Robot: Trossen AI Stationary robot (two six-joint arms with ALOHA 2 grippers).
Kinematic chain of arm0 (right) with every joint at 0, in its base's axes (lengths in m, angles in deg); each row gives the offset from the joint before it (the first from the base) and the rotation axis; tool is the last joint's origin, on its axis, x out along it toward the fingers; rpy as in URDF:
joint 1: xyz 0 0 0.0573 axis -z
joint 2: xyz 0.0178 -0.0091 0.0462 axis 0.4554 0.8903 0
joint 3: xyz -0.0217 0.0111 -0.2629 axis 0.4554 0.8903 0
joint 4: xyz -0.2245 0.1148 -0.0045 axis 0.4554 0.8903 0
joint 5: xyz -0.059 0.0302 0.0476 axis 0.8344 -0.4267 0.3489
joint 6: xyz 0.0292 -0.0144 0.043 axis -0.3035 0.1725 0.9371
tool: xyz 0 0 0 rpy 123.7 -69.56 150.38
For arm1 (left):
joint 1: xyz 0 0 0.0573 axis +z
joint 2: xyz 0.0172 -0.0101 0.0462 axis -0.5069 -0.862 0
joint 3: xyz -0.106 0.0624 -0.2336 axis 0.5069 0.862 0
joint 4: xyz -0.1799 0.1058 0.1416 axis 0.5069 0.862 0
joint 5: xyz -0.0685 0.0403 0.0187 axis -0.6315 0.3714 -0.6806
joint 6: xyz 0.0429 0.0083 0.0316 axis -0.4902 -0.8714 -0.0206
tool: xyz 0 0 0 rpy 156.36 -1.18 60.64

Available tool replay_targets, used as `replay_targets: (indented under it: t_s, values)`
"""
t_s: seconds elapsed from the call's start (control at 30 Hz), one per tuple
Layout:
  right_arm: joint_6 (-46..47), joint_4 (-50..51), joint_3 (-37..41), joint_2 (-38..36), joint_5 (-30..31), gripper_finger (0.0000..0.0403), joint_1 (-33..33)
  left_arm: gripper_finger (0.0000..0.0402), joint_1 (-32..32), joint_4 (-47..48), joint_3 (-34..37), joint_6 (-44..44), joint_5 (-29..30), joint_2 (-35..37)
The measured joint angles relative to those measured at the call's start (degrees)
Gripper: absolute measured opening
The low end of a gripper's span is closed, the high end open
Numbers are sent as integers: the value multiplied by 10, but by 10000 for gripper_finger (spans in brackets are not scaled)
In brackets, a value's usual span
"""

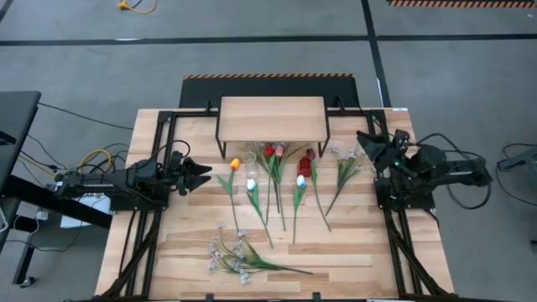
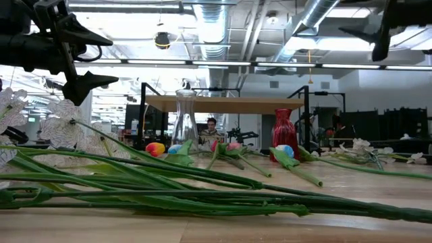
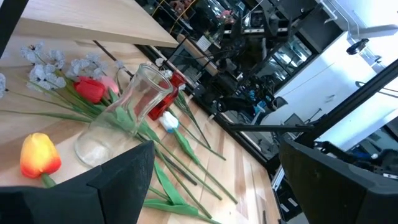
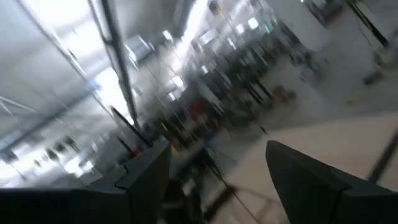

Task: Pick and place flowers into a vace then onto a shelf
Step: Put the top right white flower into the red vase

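Note:
Several tulips [image 1: 275, 180] lie in a row on the table in front of the shelf [image 1: 273, 117], stems toward the near edge. Among them a clear glass vase [image 2: 185, 121] and a red vase [image 2: 284, 128] stand upright. One white-lilac spray [image 1: 239, 258] lies near the near edge, another [image 1: 344, 168] at the row's right. My left gripper [image 1: 201, 174] hangs open above the table, left of the orange-yellow tulip [image 3: 40, 155], facing the clear vase [image 3: 134, 106]. My right gripper [image 1: 369, 144] is open and raised at the table's right, beside the shelf's right end.
The shelf board [image 2: 226, 103] stands on thin black legs at the table's far edge. Black frame bars run along the table's left and right sides [image 1: 155, 168]. Hardly any bare tabletop lies between the left tulip stems and the near spray. A person shows in the room behind [image 2: 212, 125].

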Motion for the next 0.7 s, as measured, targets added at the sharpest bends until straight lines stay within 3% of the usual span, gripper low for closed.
replay_targets:
  t_s: [0.13,0.33,0.7]
  values:
    - [88,180,-114,74,-2,256,0,332,0,0,0,0,0,0]
    - [176,349,-240,189,-56,256,0,332,0,0,0,5,0,0]
    - [329,536,-315,296,-172,256,-1,332,0,-6,0,40,5,0]
